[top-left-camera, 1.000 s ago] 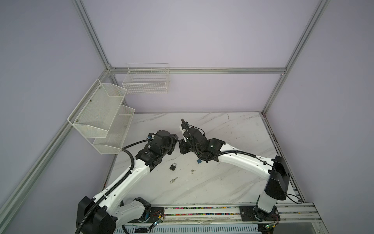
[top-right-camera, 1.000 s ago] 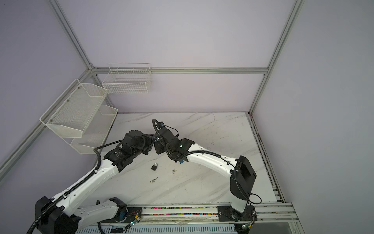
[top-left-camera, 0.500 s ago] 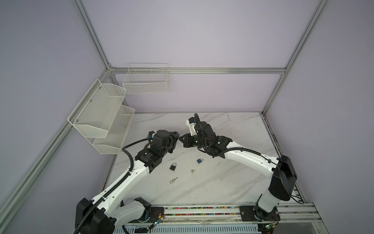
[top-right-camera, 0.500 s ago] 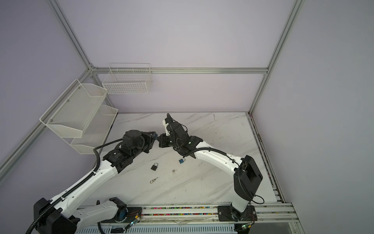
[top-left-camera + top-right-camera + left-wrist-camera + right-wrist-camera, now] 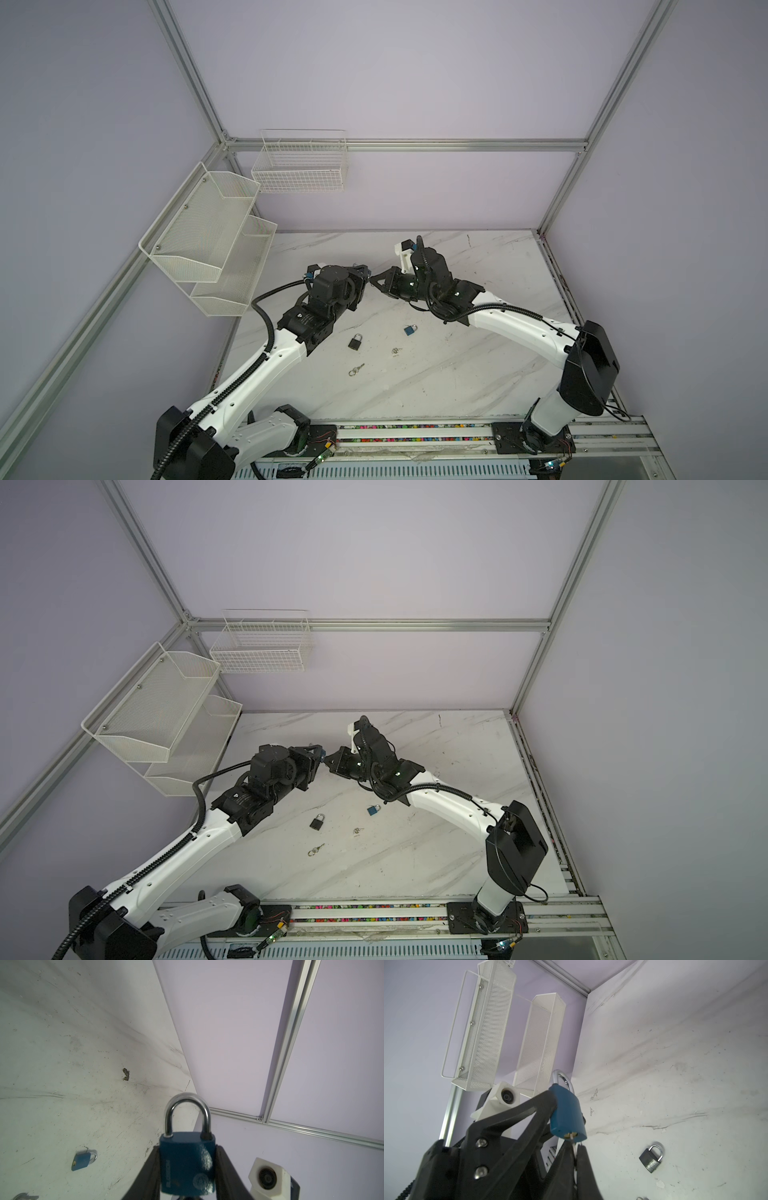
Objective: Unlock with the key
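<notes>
A blue padlock (image 5: 187,1165) with its steel shackle (image 5: 187,1105) seated in the body is held above the table by my left gripper (image 5: 187,1147), whose jaws press on its two sides. In the right wrist view the same padlock (image 5: 566,1113) shows its brass keyhole end, and a thin silver key (image 5: 573,1141) enters it. My right gripper (image 5: 574,1145) is shut on that key. In both top views the left gripper (image 5: 362,276) (image 5: 314,754) and the right gripper (image 5: 374,279) (image 5: 328,757) meet tip to tip over the table's middle.
On the marble table lie a black padlock (image 5: 354,342) (image 5: 317,822), a second blue padlock (image 5: 410,330) (image 5: 373,810), a key on a ring (image 5: 356,369) (image 5: 316,849) and another small key (image 5: 395,351) (image 5: 358,831). White mesh shelves (image 5: 216,245) and a wire basket (image 5: 300,166) hang at the left and back walls.
My right arm has risen a little and turned at the wrist, uncovering the rest of the blue padlock on the table. Its fingertips now point at the held padlock. The left gripper has barely moved.
</notes>
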